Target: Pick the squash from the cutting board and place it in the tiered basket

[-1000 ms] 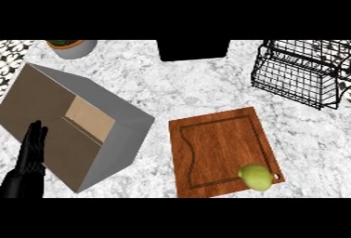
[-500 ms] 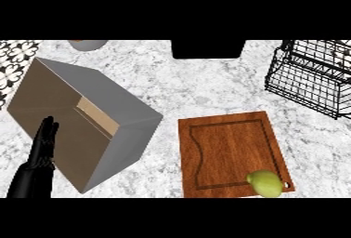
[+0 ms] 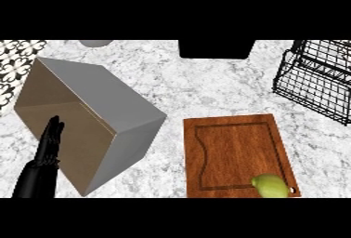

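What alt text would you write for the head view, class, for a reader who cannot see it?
A green squash lies at the near right corner of a wooden cutting board on a marble counter. A black wire tiered basket stands at far right, a grey box at left, with the left hand open before it.

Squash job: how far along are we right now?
Nothing is done yet. The squash lies on the cutting board's near right corner, untouched. Nothing is in hand: the left hand rests open at the view's left, and the right hand is out of view. Picking it and placing it in the basket remain.
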Tool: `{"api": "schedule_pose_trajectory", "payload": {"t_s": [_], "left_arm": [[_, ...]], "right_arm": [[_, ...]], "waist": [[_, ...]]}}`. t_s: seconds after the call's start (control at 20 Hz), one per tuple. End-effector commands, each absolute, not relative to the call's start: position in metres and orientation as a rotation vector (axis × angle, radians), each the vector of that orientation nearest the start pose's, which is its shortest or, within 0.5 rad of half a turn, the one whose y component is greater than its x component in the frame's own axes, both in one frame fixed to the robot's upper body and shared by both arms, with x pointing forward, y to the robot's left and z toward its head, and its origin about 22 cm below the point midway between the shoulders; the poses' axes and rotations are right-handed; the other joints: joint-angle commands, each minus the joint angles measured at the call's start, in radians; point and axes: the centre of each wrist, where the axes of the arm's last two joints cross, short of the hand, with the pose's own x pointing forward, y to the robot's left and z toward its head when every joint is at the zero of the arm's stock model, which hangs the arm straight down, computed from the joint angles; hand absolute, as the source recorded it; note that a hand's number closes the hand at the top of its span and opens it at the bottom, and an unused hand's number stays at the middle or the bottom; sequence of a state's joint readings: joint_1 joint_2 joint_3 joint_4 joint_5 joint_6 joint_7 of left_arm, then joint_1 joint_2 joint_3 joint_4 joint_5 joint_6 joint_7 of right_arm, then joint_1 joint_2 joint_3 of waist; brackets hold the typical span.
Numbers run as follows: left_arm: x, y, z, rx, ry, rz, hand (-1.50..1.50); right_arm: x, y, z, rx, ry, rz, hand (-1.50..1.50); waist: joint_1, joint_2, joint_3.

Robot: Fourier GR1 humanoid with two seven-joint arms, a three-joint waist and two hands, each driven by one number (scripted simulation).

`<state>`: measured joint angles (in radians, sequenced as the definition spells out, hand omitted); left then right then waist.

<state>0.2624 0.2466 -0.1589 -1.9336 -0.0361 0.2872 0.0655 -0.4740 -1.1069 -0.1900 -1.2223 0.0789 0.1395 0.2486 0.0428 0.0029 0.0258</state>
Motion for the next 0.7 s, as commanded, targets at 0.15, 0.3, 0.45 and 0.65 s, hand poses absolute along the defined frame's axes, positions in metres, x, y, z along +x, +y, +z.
{"api": "schedule_pose_trajectory", "payload": {"t_s": [0.15, 0.3, 0.45, 0.65], "left_arm": [[0.177, 0.247, -0.006, 0.247, -1.367, -0.058, 0.0], [0.18, 0.249, -0.009, 0.242, -1.356, -0.049, 0.0], [0.176, 0.238, -0.011, 0.221, -1.344, -0.053, 0.0], [0.183, 0.242, -0.017, 0.239, -1.34, -0.047, 0.0]], "right_arm": [[0.317, -0.463, 0.252, -1.143, -1.296, 0.477, 1.5], [0.331, -0.453, 0.248, -1.103, -1.285, 0.445, 1.5], [0.341, -0.452, 0.222, -1.065, -1.297, 0.421, 1.5], [0.358, -0.447, 0.187, -0.811, -1.325, 0.251, -1.5]], "waist": [[0.004, 0.032, -0.027], [-0.001, 0.031, -0.029], [0.001, 0.034, -0.026], [-0.017, 0.023, -0.025]]}}
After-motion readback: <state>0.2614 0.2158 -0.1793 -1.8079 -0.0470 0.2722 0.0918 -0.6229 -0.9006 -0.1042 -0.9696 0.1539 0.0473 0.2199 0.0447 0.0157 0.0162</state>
